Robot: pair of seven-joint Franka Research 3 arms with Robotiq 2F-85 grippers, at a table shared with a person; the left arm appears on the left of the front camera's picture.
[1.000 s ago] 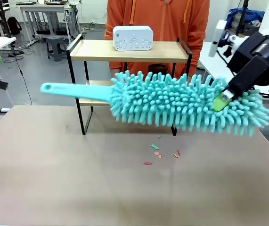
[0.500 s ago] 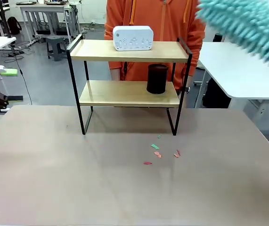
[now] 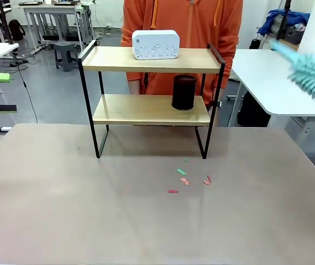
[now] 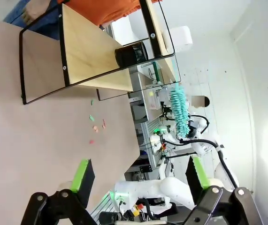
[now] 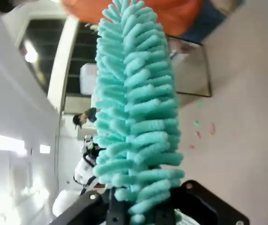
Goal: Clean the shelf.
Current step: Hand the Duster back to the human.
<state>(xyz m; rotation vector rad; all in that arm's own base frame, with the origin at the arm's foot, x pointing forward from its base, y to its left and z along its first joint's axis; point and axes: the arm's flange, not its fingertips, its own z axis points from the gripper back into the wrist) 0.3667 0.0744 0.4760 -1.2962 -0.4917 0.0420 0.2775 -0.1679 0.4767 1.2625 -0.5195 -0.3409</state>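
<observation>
Teal fluffy microfibre duster [image 5: 136,108] clamped in right gripper [image 5: 141,213], raised off to the right; left gripper [image 4: 138,176] spread wide, empty. Two-tier wooden shelf [image 3: 151,105] stood mid-table before person.

Lighting: bright, even, overhead; soft faint shadow under the shelf [image 3: 151,105] on the table [image 3: 91,210]. Front view sharp, except the motion-blurred duster [image 3: 314,77] at right edge. Wrist views: wide-angle bending at edges; duster close-up soft; white wall glare.
</observation>
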